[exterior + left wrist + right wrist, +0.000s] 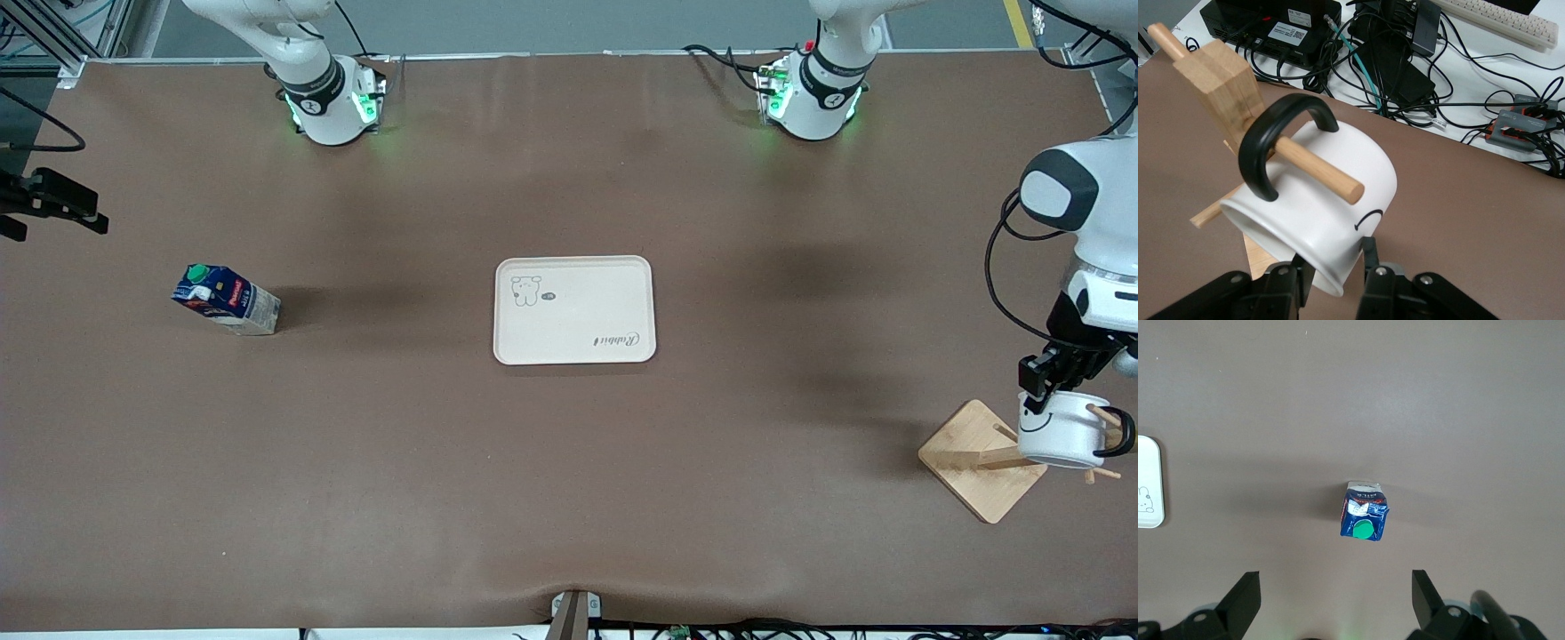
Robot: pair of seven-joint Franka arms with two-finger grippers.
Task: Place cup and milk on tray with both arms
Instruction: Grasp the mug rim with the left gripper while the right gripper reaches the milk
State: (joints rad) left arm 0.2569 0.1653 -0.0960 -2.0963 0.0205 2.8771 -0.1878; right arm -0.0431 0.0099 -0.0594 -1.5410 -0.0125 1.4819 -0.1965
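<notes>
The white cup with its black smiley hangs by its black handle on a peg of the wooden rack, at the left arm's end of the table. My left gripper is closing and straddles the cup's rim, one finger inside and one outside; in the front view the left gripper sits just above the cup. The milk stands toward the right arm's end. My right gripper hovers open above the milk, holding nothing. The cream tray lies empty mid-table.
The rack's square wooden base and its post stand under the cup, and a peg passes through the handle. Cables and electronics lie off the table edge near the rack.
</notes>
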